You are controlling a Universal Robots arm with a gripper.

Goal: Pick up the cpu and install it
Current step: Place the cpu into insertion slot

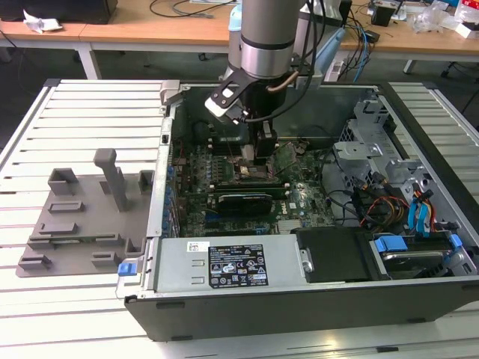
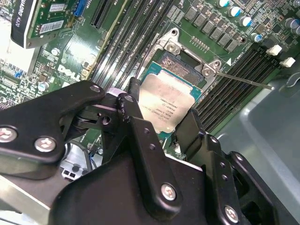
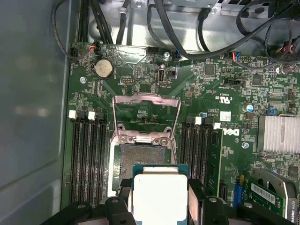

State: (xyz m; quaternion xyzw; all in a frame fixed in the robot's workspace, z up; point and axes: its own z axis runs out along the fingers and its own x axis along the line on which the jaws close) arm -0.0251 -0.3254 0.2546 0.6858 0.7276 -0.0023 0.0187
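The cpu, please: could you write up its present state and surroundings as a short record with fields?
tool: shut on the cpu
cpu: silver top up, between the tool's fingers
socket: contacts bare; cpu overlaps one edge; whether it touches cannot be told
load frame: swung open
computer case: lid off, arm reaching inside
grey fixture tray: outside the case, exterior view's left

An open computer case [image 1: 299, 318] lies on the slatted tabletop [image 1: 75, 127]. A grey fixture tray [image 1: 82, 224] sits just beside the case, on the exterior view's left. Wooden desks [image 1: 150, 26] stand behind the case.
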